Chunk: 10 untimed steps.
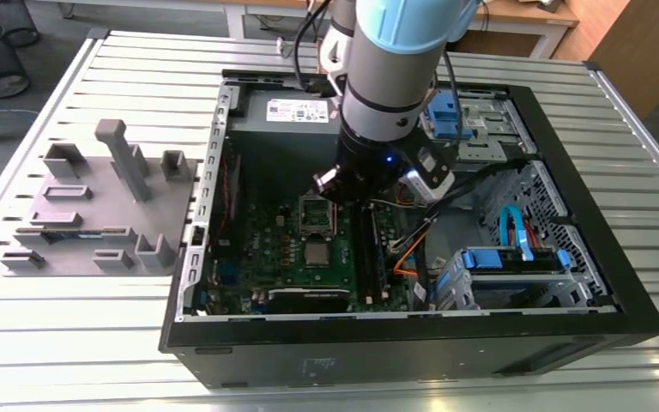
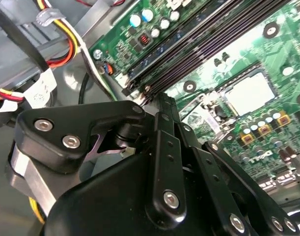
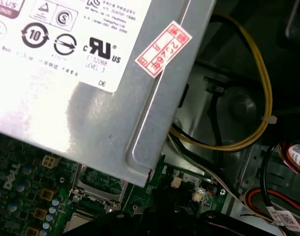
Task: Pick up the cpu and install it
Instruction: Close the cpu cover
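Observation:
The cpu (image 1: 316, 254) is a small silvery square lying flat on the green motherboard (image 1: 272, 249) inside the open computer case (image 1: 604, 257). The second wrist view shows the cpu (image 2: 249, 93) as a pale square beside the silver socket frame (image 2: 201, 115). In the exterior view, that frame (image 1: 316, 215) lies just beyond the chip. My gripper (image 1: 336, 186) hangs inside the case above the memory slots' far end, a short way off the chip and apart from it. Its black linkages (image 2: 162, 147) cover the near part of the second wrist view.
The grey labelled power supply box (image 1: 289, 110) (image 3: 81, 88) sits at the case's far end, close to my wrist. Yellow and black cables (image 3: 260, 118) run beside it. Memory slots (image 2: 204, 44) border the socket. Blue drive carriers (image 1: 513, 262) stand at the exterior view's right, a grey fixture block (image 1: 100, 215) at its left.

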Tool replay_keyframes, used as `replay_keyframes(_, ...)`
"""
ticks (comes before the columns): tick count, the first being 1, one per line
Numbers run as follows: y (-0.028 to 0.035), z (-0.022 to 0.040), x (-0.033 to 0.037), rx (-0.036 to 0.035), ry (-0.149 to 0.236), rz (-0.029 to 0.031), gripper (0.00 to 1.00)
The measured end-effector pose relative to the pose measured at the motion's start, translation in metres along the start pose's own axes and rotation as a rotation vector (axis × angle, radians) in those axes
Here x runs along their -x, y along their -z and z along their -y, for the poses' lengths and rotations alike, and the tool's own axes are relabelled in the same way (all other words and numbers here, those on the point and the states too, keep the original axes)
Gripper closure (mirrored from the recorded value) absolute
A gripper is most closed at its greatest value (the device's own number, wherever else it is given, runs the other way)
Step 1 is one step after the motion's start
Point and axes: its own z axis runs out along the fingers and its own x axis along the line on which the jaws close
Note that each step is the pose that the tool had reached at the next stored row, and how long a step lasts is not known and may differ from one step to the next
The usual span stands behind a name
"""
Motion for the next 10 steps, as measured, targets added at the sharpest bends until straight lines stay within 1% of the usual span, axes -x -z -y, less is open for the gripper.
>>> replay_keyframes(1,0.0,-0.0001,-0.0003,0.0036,0.0,0.0013,0.89)
replay_keyframes(2,-0.0001,-0.0003,-0.0008,0.0052,0.0,0.0019,0.89)
replay_keyframes(6,-0.0009,-0.0019,-0.0052,0.0087,-0.002,0.0037,0.89)
replay_keyframes(7,-0.0013,-0.0018,-0.0053,0.0131,-0.004,0.0054,0.89)
replay_keyframes(10,-0.0025,-0.0018,-0.0053,0.0358,-0.012,0.0145,0.89)
